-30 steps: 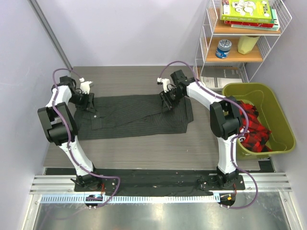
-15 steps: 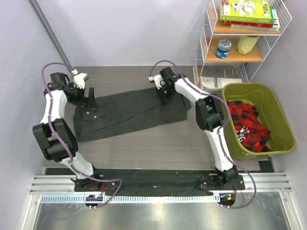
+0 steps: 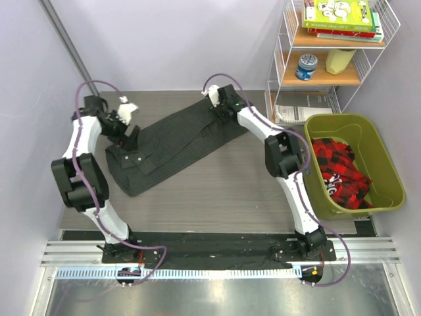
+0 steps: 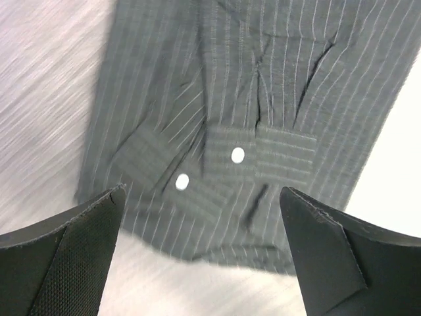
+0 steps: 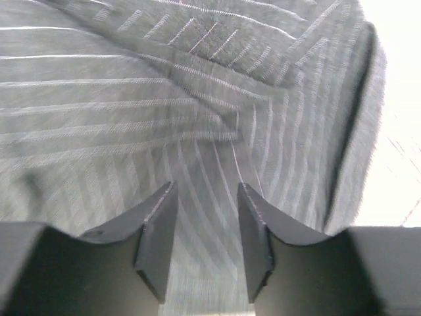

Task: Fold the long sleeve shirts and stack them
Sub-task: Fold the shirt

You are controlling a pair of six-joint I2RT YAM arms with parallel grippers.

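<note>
You have one long sleeve shirt (image 3: 174, 141) lying as a narrow band on the table (image 3: 217, 191), slanting from 8 o'clock to 2 o'clock. Your left gripper (image 4: 202, 192) hangs spread wide over the 8 o'clock end, holding nothing, probably ready to regrip. Its wrist view shows the buttoned cuffs (image 4: 253, 155) beneath. Your right gripper (image 5: 207, 187) stands narrow at the 2 o'clock end (cloth bunches toward the gap, but you cannot tell whether it pinches).
</note>
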